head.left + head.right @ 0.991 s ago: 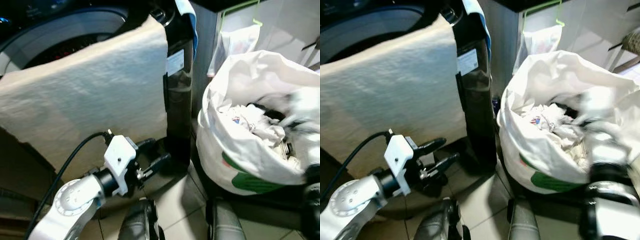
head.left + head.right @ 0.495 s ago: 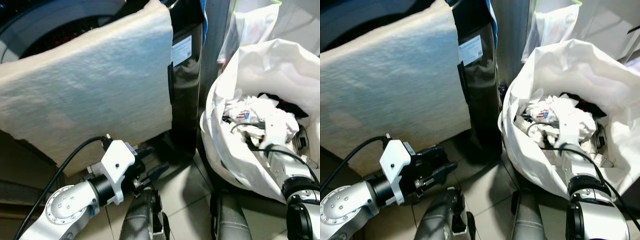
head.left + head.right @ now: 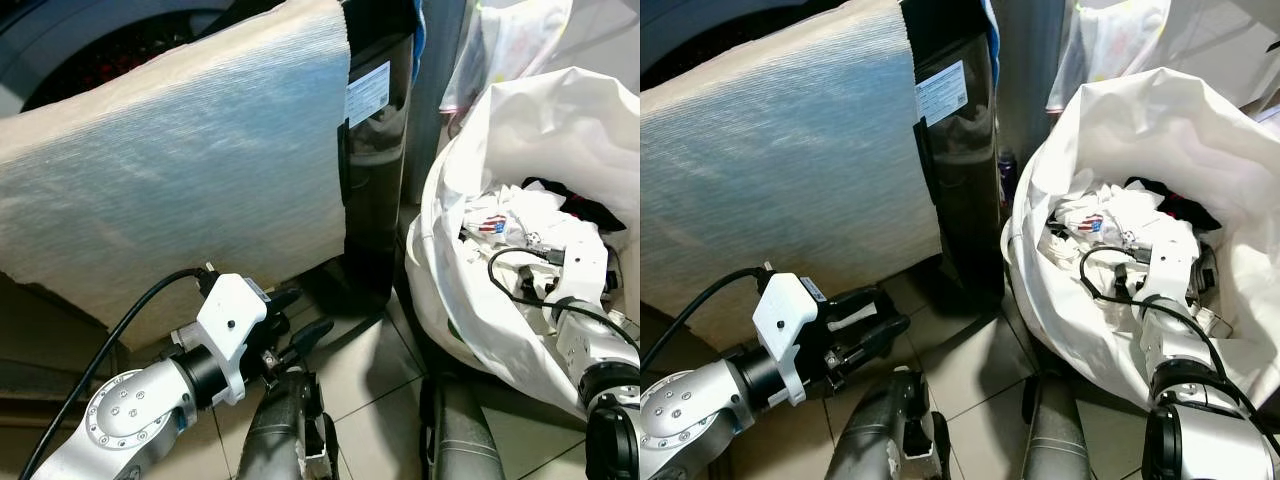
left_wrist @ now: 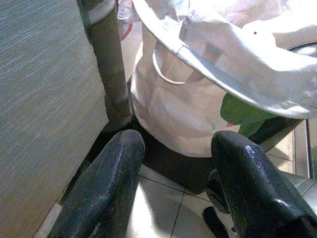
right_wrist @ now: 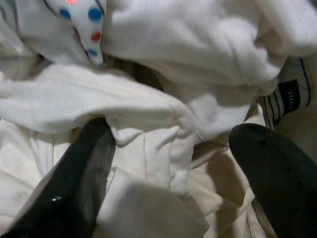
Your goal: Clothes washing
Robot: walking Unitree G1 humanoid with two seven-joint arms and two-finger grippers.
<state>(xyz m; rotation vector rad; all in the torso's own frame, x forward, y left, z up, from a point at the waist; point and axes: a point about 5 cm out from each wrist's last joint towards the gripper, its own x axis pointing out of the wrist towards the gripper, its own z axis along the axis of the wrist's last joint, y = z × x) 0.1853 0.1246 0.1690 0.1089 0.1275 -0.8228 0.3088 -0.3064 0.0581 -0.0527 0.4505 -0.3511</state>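
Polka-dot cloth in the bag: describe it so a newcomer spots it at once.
Start at the white laundry bag right of the dark washer. In its pile of white clothes, by the right gripper, it alone has blue and red dots.

Count: 1 white laundry bag [image 3: 480, 320] on the floor, 1 heap of mostly white clothes [image 5: 163, 99] in it, individual pieces can't be told apart. 1 beige towel [image 3: 170, 170] draped over 1 washing machine [image 3: 375, 180]. 2 grippers: left gripper [image 3: 300, 335], right gripper [image 5: 168, 163].
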